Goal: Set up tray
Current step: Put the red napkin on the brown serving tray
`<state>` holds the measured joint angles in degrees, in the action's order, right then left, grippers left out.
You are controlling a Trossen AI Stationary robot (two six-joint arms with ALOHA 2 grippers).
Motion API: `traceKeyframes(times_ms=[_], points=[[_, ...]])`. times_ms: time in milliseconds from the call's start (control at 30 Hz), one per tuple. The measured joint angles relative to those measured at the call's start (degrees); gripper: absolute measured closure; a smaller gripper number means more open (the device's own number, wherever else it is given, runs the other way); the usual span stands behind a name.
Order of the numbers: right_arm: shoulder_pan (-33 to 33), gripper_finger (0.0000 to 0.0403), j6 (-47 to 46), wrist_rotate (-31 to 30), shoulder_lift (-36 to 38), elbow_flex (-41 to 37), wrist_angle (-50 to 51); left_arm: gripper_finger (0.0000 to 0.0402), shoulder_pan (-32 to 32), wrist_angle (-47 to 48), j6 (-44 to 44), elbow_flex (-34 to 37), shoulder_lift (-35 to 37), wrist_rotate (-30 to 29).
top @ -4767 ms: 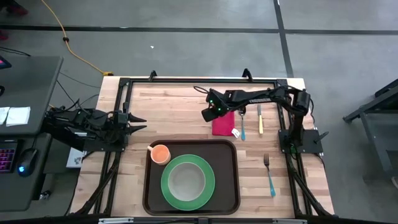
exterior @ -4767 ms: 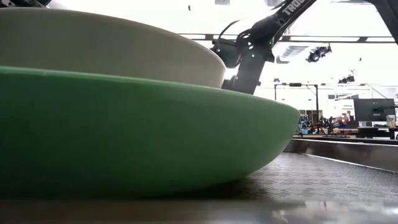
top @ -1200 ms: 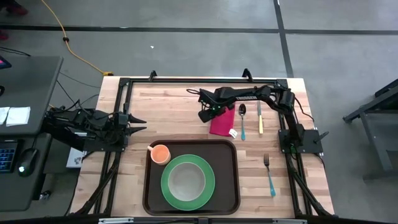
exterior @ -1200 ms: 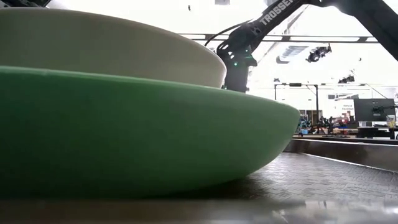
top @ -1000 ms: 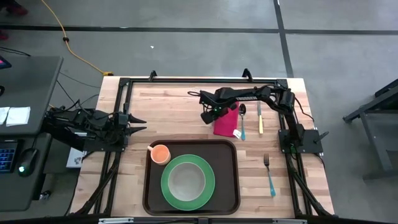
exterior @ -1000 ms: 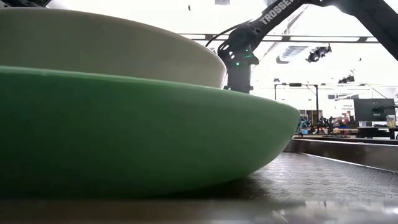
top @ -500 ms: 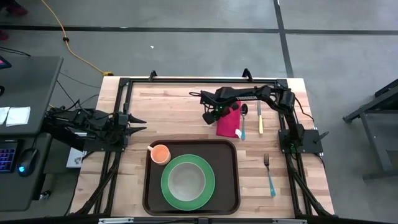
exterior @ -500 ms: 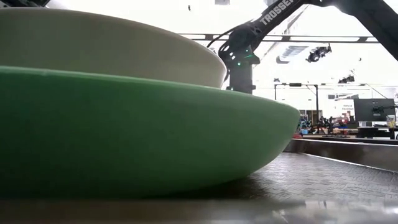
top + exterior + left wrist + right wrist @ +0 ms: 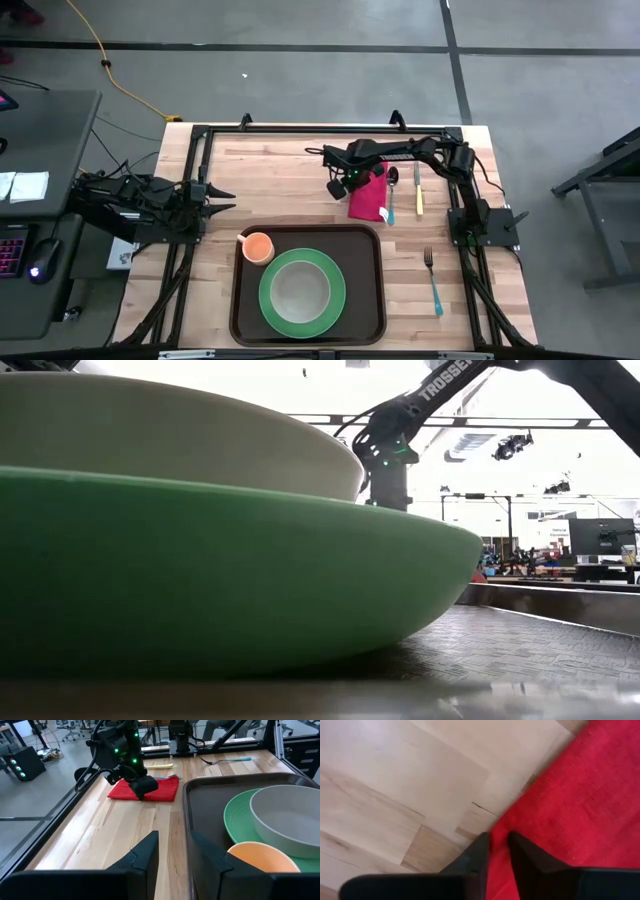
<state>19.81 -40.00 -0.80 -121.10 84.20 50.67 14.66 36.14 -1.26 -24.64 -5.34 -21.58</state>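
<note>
Two grippers in view, only one at work. On the far side of the table, right gripper [image 9: 345,186] down at the left edge of the red napkin [image 9: 368,198], fingers [image 9: 475,857] almost together, seemingly pinching the cloth edge. Left gripper [image 9: 222,198] waiting at the left table edge, fingers moderately apart, holding nothing. Tray [image 9: 360,250] at the near middle, already carrying green plate [image 9: 270,290], grey bowl [image 9: 302,290] and orange cup [image 9: 258,246]. Probably the napkin step in hand. Next: lifting the cloth clear of the spoon [image 9: 390,195] just beside, then carrying toward the tray without losing the thin grip.
</note>
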Motion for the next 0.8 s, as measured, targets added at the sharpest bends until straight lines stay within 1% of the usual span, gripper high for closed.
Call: traceKeyframes(times_ms=[133,400,567,800], points=[[0.0,0.0366,0.0,0.1,0.0,0.0,-0.4,0.0266,0.0,0.0,0.0,0.0,0.0,0.0],[0.0,0.0373,0.2,0.5,0.0,0.0,-0.6,0.0266,0.0,0.0,0.0,0.0,0.0,0.0],[0.0,0.0399,0.4,1.3,0.0,0.0,-1.0,0.0266,0.0,0.0,0.0,0.0,0.0,0.0],[0.2,0.0402,1.7,2.3,0.0,0.1,0.7,0.0266,0.0,0.0,0.0,0.0,0.0,0.0]])
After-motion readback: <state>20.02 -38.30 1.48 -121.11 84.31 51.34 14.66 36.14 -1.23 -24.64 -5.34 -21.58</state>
